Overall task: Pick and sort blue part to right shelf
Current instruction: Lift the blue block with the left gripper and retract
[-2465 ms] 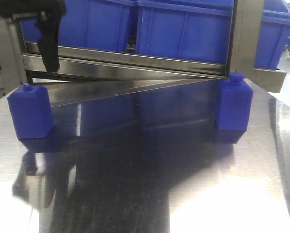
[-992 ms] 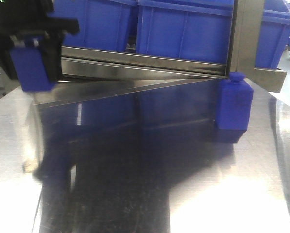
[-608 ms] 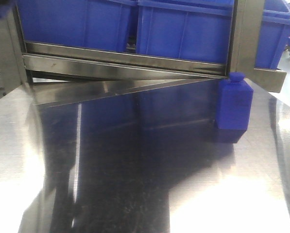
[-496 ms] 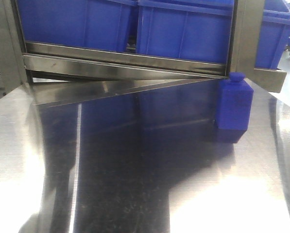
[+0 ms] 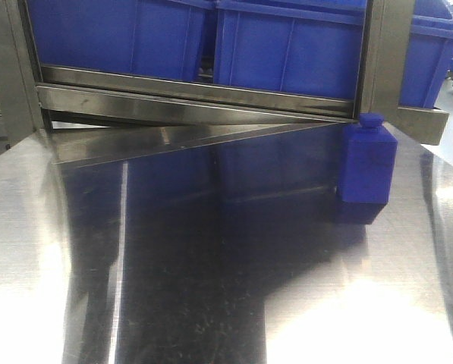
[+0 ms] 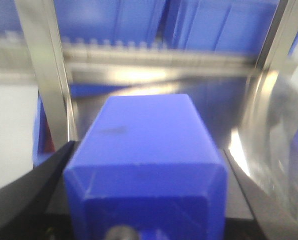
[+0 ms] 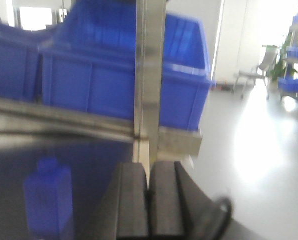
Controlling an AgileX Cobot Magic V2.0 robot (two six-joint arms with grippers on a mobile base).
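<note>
Blue part (image 6: 139, 130) was grasped between your left end effector's (image 6: 148, 155) dark fingers (image 6: 34, 190), facing roller shelf (image 6: 139, 50) and blue bins (image 6: 198, 20), your right end effector (image 7: 149, 200) was clenched on nothing, second blue part (image 5: 366, 163) stood upright on worktop (image 5: 211, 288), far right.

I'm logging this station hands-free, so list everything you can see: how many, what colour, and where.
blue part on the table: one, blue, upright on the tabletop by the rack's right post
held blue part: one, blue, between the left hand's fingers
bins: three in the front view, blue, on the rack
steel rack: one, silver, behind the tabletop
tabletop: one, shiny steel, foreground
chair: one, pale, blurred, far across the floor
left hand: one, black, closed on the held blue part
right hand: one, black, closed and empty
</note>
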